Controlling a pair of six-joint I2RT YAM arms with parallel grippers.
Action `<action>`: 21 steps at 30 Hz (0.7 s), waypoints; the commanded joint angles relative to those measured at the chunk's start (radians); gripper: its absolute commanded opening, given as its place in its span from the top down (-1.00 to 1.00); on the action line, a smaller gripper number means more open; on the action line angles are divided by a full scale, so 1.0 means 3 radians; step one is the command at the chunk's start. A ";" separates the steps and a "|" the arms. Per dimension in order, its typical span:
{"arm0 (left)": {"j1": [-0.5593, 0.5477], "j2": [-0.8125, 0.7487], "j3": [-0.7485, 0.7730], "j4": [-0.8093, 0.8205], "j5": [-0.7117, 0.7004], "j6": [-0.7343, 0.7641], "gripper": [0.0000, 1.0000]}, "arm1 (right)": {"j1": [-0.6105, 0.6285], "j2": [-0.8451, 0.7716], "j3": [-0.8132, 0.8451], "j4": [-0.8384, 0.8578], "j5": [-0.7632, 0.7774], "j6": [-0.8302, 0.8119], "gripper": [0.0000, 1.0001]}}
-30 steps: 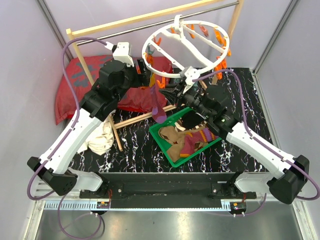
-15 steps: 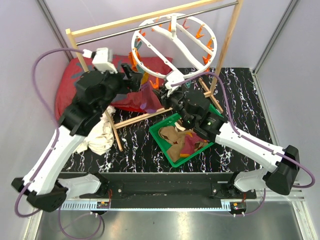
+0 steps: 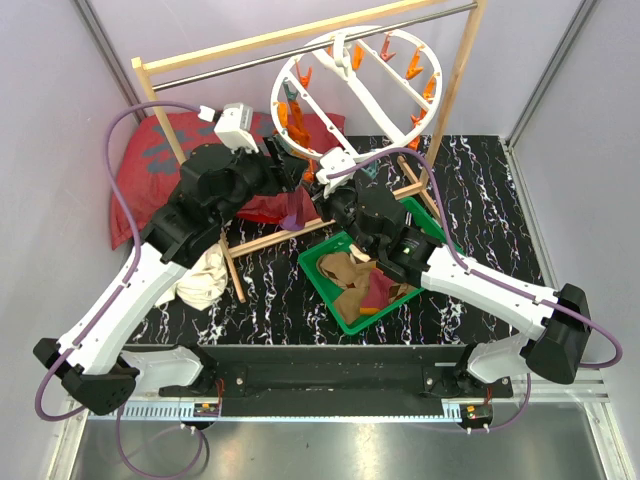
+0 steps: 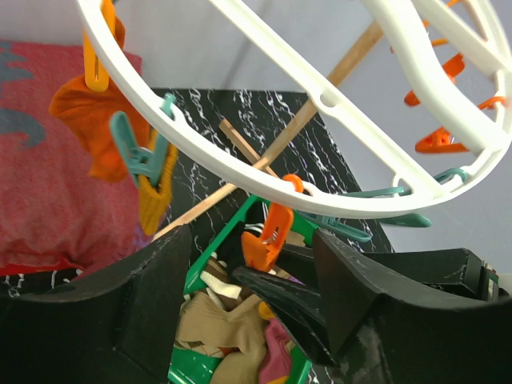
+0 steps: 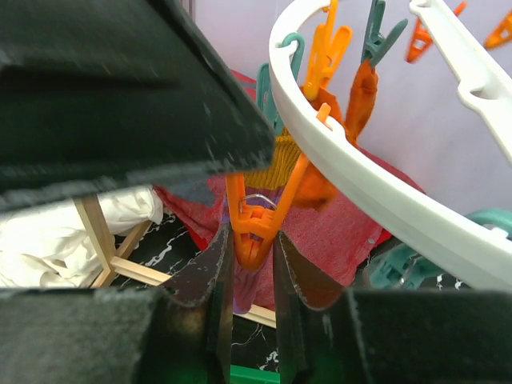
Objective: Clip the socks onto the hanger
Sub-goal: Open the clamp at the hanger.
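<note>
Brightly, evenly lit from above with soft shadows on the desk (image 3: 500, 200), sharp overhead yet blurred around the near right tool (image 5: 250, 244).

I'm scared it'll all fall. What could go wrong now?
The right tool pinches an orange clip on the tilted hanger; if it slips, the clip could snap shut and the hanger swing. The purple sock dangling beside it might then shake loose.

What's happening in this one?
The right gripper pinches an orange plastic clip on the round white plastic hanger, while the left gripper stands open close by, gripping nothing. An orange fabric sock and a purple sock with a yellow cuff hang from the ring's clips. More socks lie in the green plastic tray.
</note>
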 commanded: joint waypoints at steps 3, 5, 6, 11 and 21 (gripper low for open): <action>-0.0094 0.0049 0.0027 0.0135 -0.0079 -0.0082 -0.14 | 0.0085 0.0052 0.0134 0.0215 0.0195 -0.0118 0.77; -0.0099 0.0080 0.0042 0.0125 -0.0095 -0.0082 0.03 | 0.0101 0.0057 0.0123 0.0236 0.0205 -0.0129 0.76; -0.0104 0.0090 0.0047 0.0125 -0.0100 -0.0087 0.10 | 0.0106 0.0052 0.0108 0.0251 0.0205 -0.0129 0.75; -0.0130 0.0126 0.0062 0.0089 -0.0105 -0.0108 0.41 | 0.0106 0.0026 0.0067 0.0307 0.0226 -0.0093 0.73; -0.0150 0.0162 0.0124 0.0079 -0.0156 -0.0067 0.81 | 0.0111 -0.0050 -0.0071 0.0410 0.0119 0.0137 0.16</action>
